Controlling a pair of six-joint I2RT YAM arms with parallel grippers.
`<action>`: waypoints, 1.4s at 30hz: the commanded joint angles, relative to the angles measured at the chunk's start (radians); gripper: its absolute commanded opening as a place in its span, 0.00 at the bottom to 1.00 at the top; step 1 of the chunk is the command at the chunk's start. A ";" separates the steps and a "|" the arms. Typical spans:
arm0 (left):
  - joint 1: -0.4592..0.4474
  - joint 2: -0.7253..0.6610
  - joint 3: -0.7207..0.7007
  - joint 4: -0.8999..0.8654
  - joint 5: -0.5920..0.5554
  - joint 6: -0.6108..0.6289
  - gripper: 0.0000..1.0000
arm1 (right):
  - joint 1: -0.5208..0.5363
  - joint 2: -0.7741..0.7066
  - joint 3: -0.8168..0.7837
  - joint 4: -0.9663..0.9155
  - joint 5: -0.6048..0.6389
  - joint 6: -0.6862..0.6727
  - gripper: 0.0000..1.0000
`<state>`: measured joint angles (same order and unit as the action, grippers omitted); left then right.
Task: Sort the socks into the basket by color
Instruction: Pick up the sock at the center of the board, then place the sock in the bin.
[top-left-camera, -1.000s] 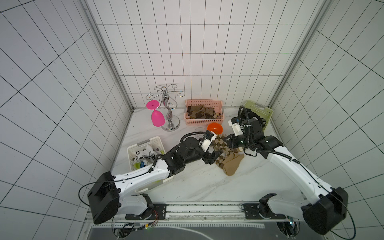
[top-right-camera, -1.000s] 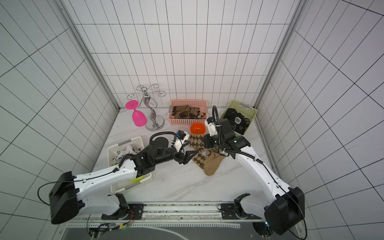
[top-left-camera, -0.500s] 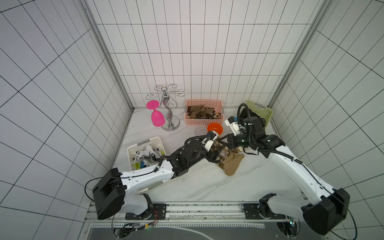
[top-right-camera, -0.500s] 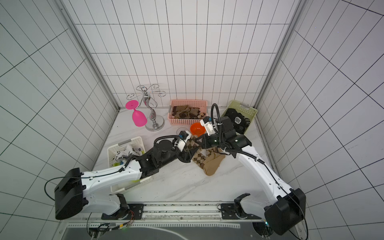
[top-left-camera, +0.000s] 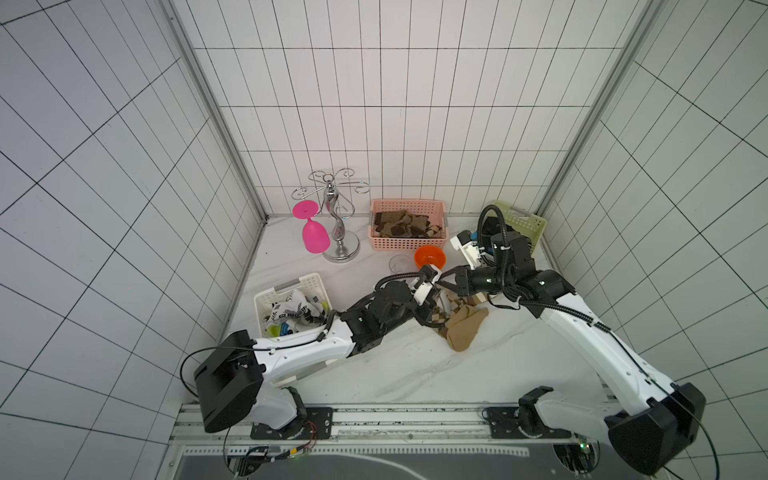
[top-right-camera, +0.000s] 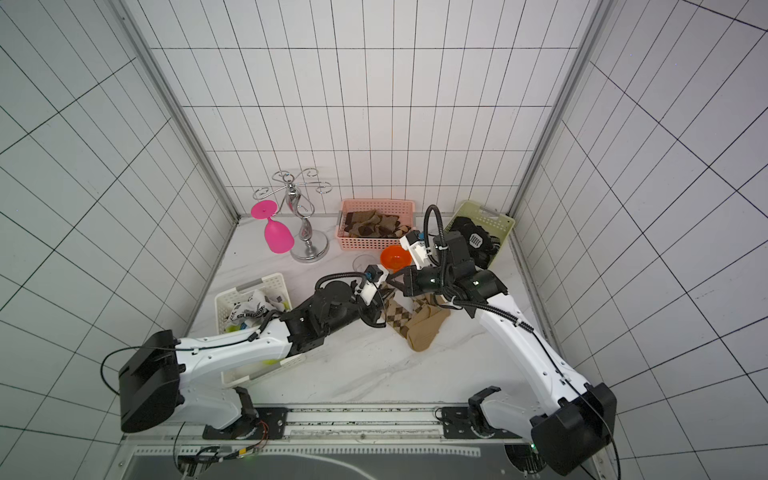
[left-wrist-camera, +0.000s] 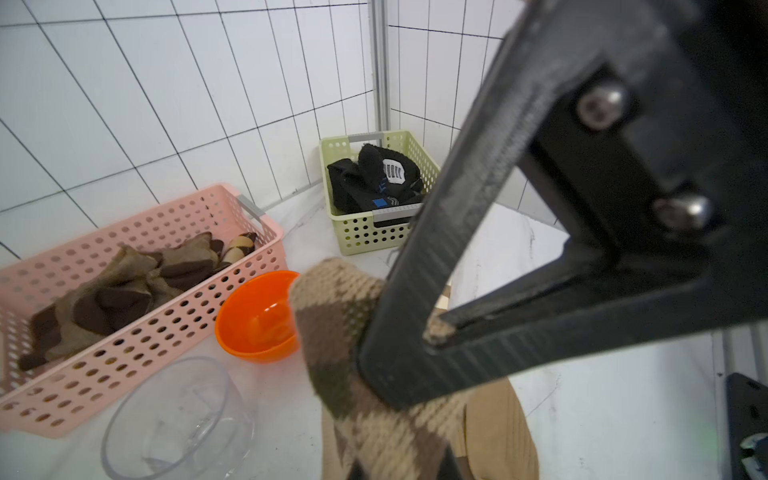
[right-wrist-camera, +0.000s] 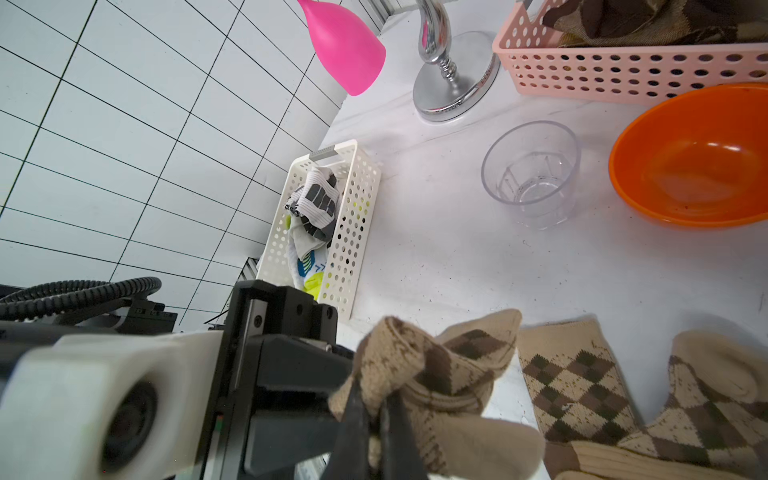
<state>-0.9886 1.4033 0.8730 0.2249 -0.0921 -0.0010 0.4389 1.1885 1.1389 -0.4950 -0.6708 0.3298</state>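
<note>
A brown argyle sock (right-wrist-camera: 436, 365) is lifted by its cuff off the marble, and my right gripper (right-wrist-camera: 380, 415) is shut on that cuff. My left gripper (left-wrist-camera: 399, 469) meets it from the other side, shut on the same sock (left-wrist-camera: 332, 316). In both top views the two grippers (top-left-camera: 438, 299) (top-right-camera: 392, 284) touch tips over the socks (top-right-camera: 395, 316). More tan and argyle socks (top-left-camera: 461, 332) lie flat beside them. The pink basket (top-left-camera: 409, 245) holds brown socks, the green basket (top-left-camera: 528, 220) black ones, and the white basket (top-left-camera: 291, 286) white ones.
An orange bowl (top-left-camera: 430, 257) and a clear glass (top-left-camera: 399, 262) stand just behind the grippers. A pink wine glass (top-left-camera: 313, 232) hangs from a chrome rack (top-left-camera: 338, 232) at the back left. Tiled walls close in three sides.
My left gripper has reached forward to the right gripper and shut on the argyle sock. The right gripper has drawn the cuff slightly left and up.
</note>
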 joint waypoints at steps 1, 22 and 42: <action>-0.003 -0.030 0.012 -0.017 -0.001 0.018 0.00 | -0.023 -0.008 0.133 0.023 -0.010 0.001 0.08; 0.304 0.261 0.545 -0.366 0.058 -0.062 0.00 | -0.194 0.002 0.123 -0.017 0.106 -0.010 1.00; 0.537 0.888 1.018 -0.135 -0.021 -0.041 0.00 | -0.227 0.082 0.046 0.023 0.098 -0.048 0.99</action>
<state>-0.4736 2.2456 1.8233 0.0425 -0.0917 -0.0483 0.2234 1.2579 1.2240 -0.4896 -0.5652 0.3088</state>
